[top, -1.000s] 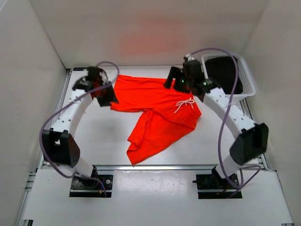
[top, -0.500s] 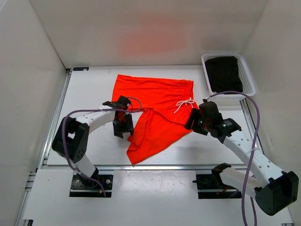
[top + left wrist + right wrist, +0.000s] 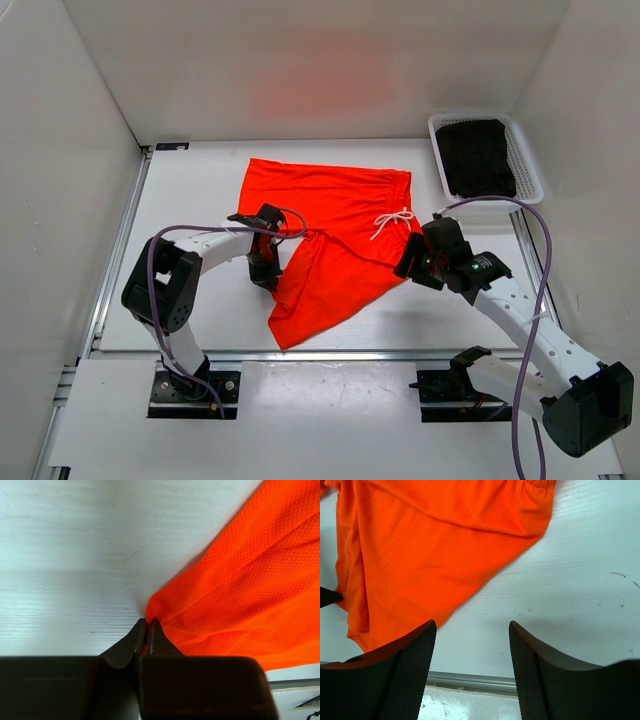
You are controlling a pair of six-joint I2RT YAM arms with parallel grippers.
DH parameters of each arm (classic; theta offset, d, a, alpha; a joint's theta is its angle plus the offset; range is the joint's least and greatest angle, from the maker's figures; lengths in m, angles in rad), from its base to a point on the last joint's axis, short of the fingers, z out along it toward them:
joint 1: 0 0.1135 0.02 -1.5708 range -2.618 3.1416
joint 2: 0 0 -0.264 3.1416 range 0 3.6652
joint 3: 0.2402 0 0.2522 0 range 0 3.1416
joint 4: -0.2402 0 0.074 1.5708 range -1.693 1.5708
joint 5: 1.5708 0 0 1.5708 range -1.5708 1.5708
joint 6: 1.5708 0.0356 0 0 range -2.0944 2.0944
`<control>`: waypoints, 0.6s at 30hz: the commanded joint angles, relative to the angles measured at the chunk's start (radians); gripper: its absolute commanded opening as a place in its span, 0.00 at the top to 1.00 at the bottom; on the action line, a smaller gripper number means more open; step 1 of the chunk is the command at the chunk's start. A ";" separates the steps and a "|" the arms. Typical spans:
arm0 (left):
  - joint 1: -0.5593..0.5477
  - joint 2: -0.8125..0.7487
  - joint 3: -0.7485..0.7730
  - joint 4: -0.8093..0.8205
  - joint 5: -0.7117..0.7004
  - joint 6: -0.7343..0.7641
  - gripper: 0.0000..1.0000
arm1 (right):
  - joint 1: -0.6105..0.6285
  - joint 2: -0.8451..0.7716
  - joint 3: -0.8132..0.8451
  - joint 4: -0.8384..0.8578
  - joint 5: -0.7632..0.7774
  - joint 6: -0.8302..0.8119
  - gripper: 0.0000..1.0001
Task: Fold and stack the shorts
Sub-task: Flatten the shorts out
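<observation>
At the left edge of the shorts [image 3: 335, 215], your left tool [image 3: 146, 626] is pressing its fingers together on a small fold of the orange mesh, pinching the fabric right at its border. In the left wrist view the cloth is fanning away from that pinch up and to the right, and bare white worktop [image 3: 200, 200] is showing to the left of the fingers. From above, this pinch is sitting on the left side of the leg that is running toward the near edge.

Your right tool [image 3: 470, 626] is standing spread wide and gripping nothing. Its two dark fingers [image 3: 415, 655] are framing bare worktop just beside the shorts' right-hand edge, and the fabric is lying ahead of them and to the left, apart from both fingers. The fingertips are above the worktop, not touching it.

The shorts are lying spread out in the middle of the worktop between your two tools, with one leg reaching toward the far left. The white drawstring [image 3: 392, 222] is resting on the fabric near the right tool. A white basket [image 3: 527, 165] holding a dark cloth [image 3: 475, 155] is sitting in the far right corner, well apart from the shorts.
</observation>
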 commanded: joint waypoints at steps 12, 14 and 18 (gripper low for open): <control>0.262 0.095 0.362 -0.174 -0.146 0.147 0.90 | 0.006 -0.003 0.019 -0.034 0.036 -0.015 0.31; 0.274 0.176 0.417 -0.193 -0.157 0.160 0.90 | 0.006 -0.003 0.019 -0.034 0.036 -0.015 0.26; 0.327 0.252 0.468 -0.193 -0.166 0.169 0.90 | 0.006 -0.014 0.019 -0.043 0.036 -0.015 0.24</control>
